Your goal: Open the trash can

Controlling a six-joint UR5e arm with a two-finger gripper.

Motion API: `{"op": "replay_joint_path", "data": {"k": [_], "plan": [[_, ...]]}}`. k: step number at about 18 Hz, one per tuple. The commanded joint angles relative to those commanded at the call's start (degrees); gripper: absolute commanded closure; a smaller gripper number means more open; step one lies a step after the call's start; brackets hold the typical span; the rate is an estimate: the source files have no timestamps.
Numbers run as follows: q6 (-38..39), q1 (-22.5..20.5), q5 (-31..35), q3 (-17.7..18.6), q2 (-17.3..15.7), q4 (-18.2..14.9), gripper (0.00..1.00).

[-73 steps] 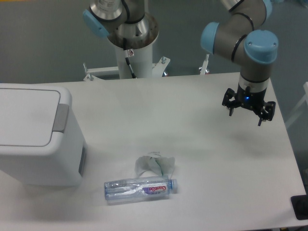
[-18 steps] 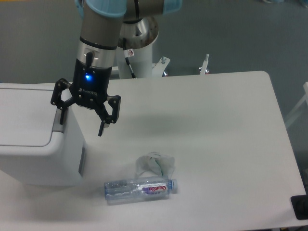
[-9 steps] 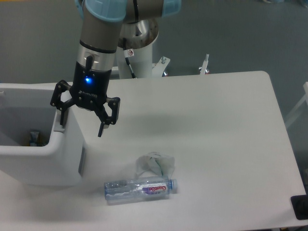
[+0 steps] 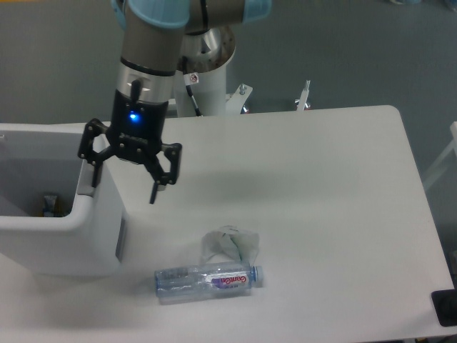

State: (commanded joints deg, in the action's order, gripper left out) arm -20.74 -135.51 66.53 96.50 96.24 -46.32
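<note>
At the left edge of the desk (image 4: 321, 214) stands the trash can (image 4: 78, 243), and its top is now open: earlier the flat lid covered it, now the inside shows, with some small item at the bottom. The pincer (image 4: 123, 171) hangs over the can's right rim by the grey tab (image 4: 86, 181), fingers spread wide, holding nothing, and it is slightly higher than a moment ago. I judge the opening is done. A plastic bottle (image 4: 208, 280) and crumpled wrapper (image 4: 230, 244) lie untouched nearby
</note>
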Motion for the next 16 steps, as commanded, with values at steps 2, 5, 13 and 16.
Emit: {"op": "replay_joint_path", "data": {"k": [2,5,13,16], "plan": [[-3.6,-4.7,0.0,0.4,1.4,0.1,0.0],[-10.5,-10.5,0.2,0.7,3.8,-0.2,0.0],[-29.3,-20.5,7.4,0.4,8.2,-0.4,0.0],[-35.9,-22.4,12.2,-0.3,10.1,-0.5,0.0]]}}
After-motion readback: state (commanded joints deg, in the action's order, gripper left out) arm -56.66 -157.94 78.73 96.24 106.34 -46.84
